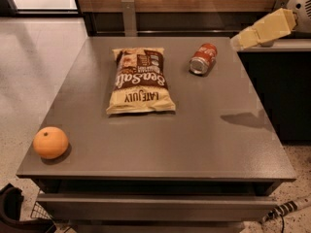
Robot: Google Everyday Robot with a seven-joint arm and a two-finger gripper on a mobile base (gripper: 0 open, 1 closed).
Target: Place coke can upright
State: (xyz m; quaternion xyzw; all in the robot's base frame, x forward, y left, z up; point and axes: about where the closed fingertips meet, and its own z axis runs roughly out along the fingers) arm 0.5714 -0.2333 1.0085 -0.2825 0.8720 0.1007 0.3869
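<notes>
At the far left, a round orange fruit point(50, 142) with a dimpled skin sits near the front left corner of the matte grey, flat-topped table point(194, 144). Below that corner, on the speckled floor, part of a dark rounded object point(9, 208) shows.

Toward the middle lies a crinkled tan and brown chip bag point(141, 80), flat on its back with its printed lettering upside down from this view. Behind it, a grey upright post point(129, 16) rises at the table's rear edge against a wood-panelled wall.

To the right of the bag, apart from it, the small red aluminium coke can point(203, 58) lies on its side on the rear right part of the table, its silver end facing the front. Nothing touches it.

Further right, the pale yellow, blocky gripper point(252, 34) hangs in the air above the table's rear right corner, near the can but clear of it, slanting down to the left. Whether it is released or clenched cannot be told. Its soft shadow point(245, 119) falls on the tabletop's right side. A striped cable point(286, 210) lies on the floor at lower right.
</notes>
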